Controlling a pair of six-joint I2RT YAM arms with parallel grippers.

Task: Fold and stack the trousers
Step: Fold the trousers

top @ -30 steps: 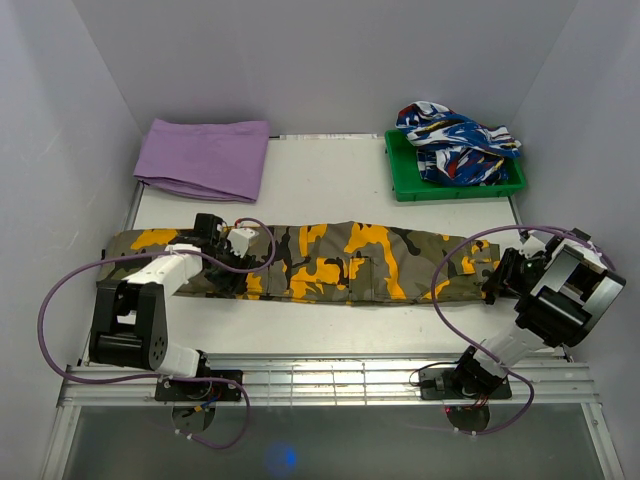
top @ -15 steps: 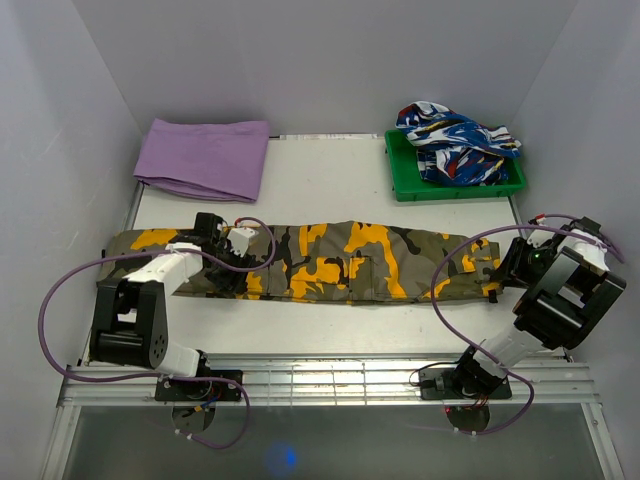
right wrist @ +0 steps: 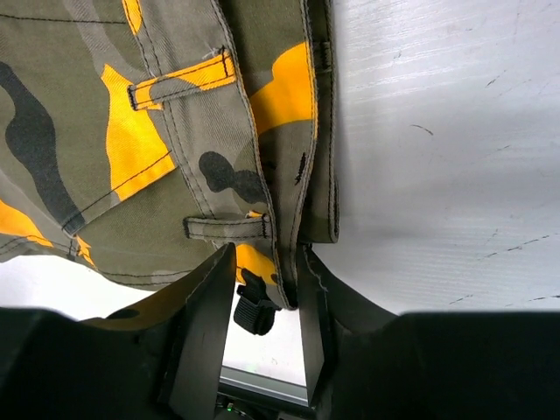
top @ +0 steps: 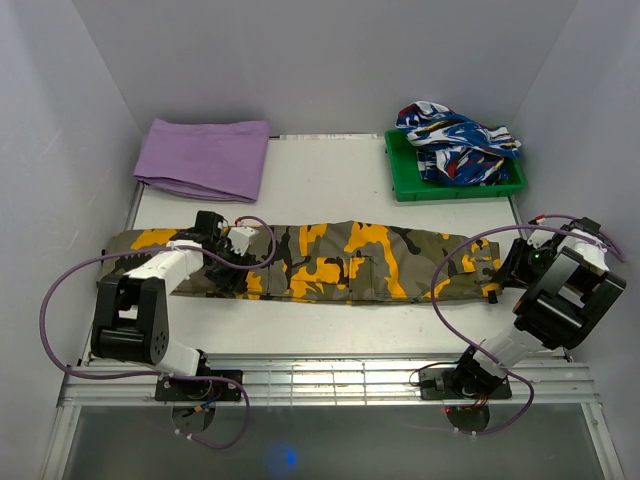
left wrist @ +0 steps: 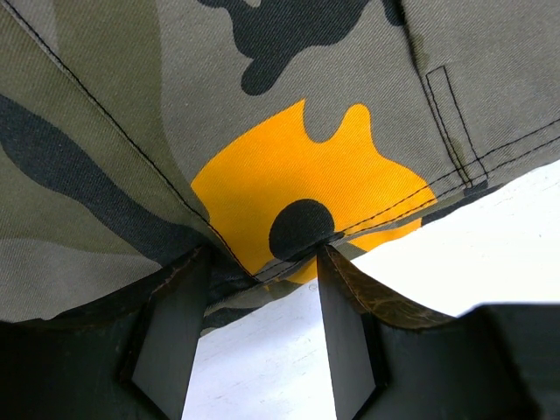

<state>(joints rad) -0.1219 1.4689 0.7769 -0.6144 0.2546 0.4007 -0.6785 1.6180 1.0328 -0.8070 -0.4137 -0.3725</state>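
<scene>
Sideways the trousers (top: 340, 262) stretched; left gripper (left wrist: 260, 262) stood spread at their leg edge (left wrist: 385, 213), right gripper (right wrist: 264, 258) straddled their waistband (right wrist: 293, 131), grip unclear.

I see trousers (left wrist: 306, 175) of matt woven twill cloth, worktop (right wrist: 437, 131) smooth white, faintly scratched, tray (top: 455, 191) glossy green plastic
</scene>
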